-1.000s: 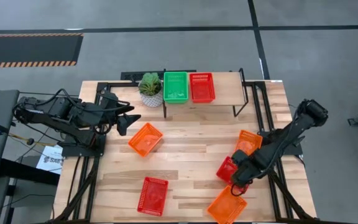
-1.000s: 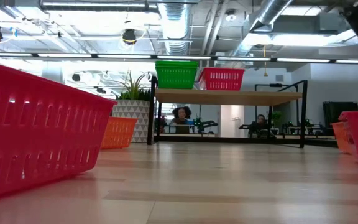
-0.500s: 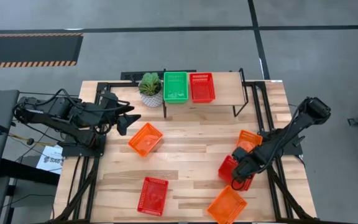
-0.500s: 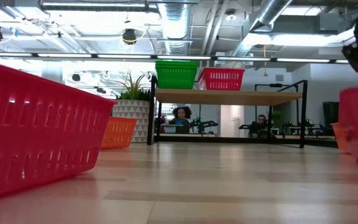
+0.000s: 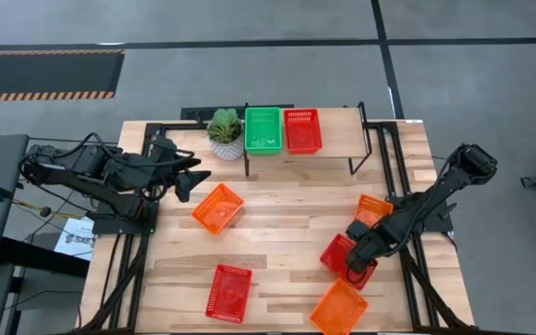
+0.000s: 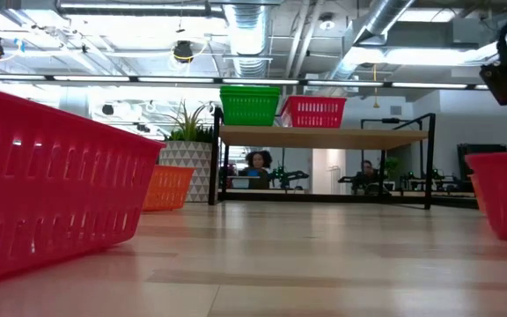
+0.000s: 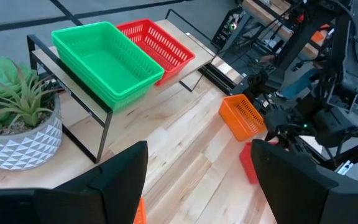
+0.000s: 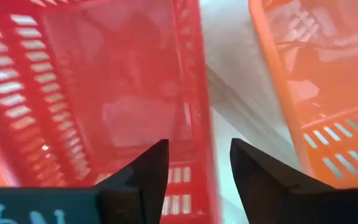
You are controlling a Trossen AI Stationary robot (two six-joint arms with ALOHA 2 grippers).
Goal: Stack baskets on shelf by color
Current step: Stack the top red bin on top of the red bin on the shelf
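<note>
While the right claw sits over the rim of a red basket well in front of the shelf and off toward its right end, its fingers show a gap with the basket's mesh wall running up between them, so I judge it to be open astride that wall, not yet closed on it. A one-wall pinch is the weak point: the tray could swing or tilt as it is carried, or slip free if the grip is shallow. Two orange baskets crowd it, one just behind it toward the shelf and another just in front of it, farther from the shelf; a dangling corner could snag or shove either one. On the shelf a green basket and a red basket stand side by side at its left part; a tilted tray set onto the red one may fail to nest, or nudge the green neighbour. The plant stands just off the shelf's left end. The left claw waits there with its fingers spread wide and empty, near an orange basket. Another red basket lies far in front of the shelf on the surface.
</note>
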